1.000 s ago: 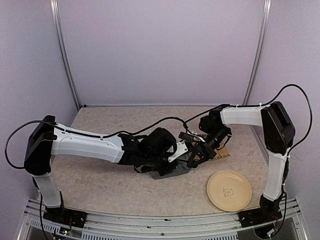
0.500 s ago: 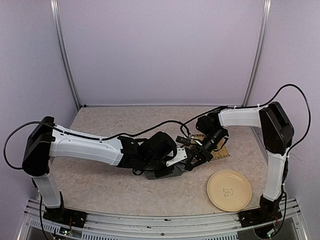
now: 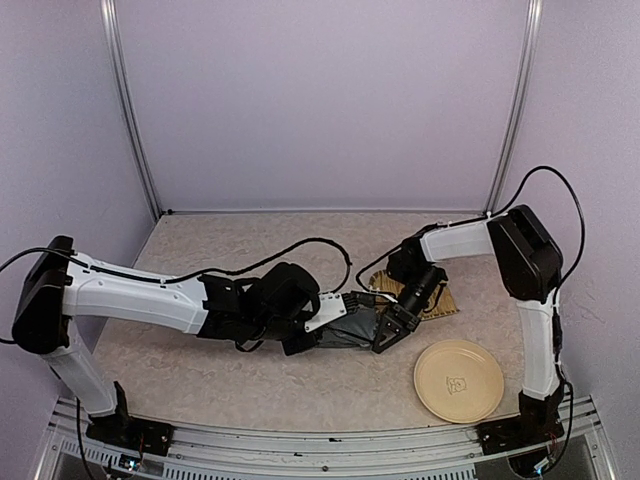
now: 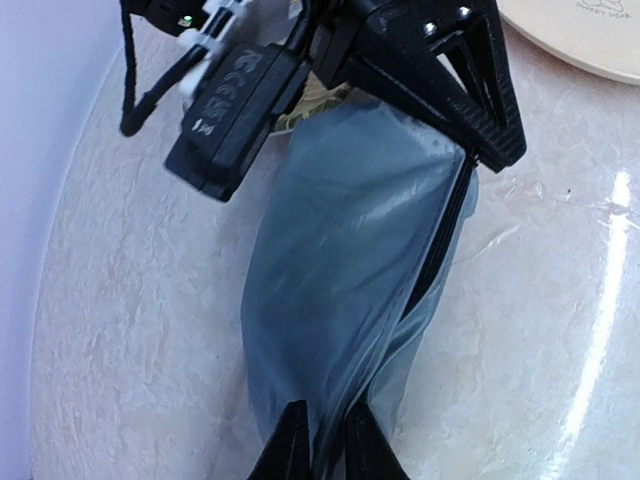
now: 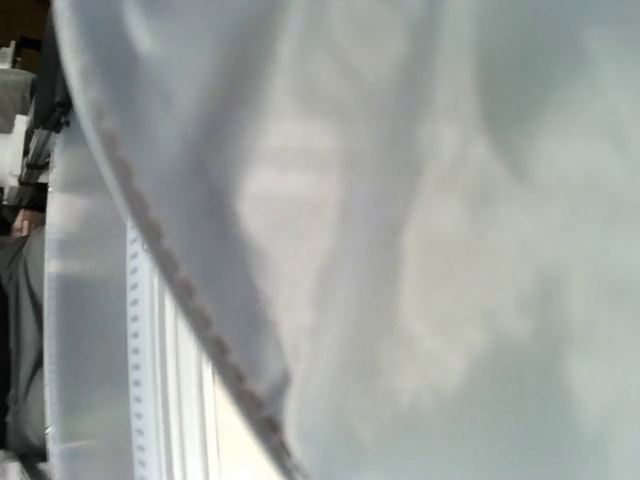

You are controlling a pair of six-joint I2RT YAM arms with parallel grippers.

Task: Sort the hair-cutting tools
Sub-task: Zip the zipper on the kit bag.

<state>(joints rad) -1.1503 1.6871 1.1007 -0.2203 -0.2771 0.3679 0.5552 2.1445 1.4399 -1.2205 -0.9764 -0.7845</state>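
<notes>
The grey-blue zip pouch (image 3: 358, 328) lies stretched between both grippers at the table's middle. My left gripper (image 4: 327, 440) is shut on the pouch's (image 4: 350, 260) near end, with fabric pinched between its black fingertips. In the top view the left gripper (image 3: 338, 322) sits at the pouch's left end. My right gripper (image 3: 388, 332) is at the other end. Its fingers (image 4: 470, 110) meet on the zip corner, shut on it. Blurred pouch fabric (image 5: 450, 250) fills the right wrist view and hides those fingers. No hair-cutting tools show in any view.
A cream plate (image 3: 458, 380) sits at the front right, and its rim (image 4: 590, 35) shows beyond the pouch. A tan mat (image 3: 445, 300) lies partly under the right arm. Black cables trail over the table behind the left arm.
The left arm has drawn back to the left, pulling the pouch out long and flat. The right gripper has come forward and down with the pouch's other end.
</notes>
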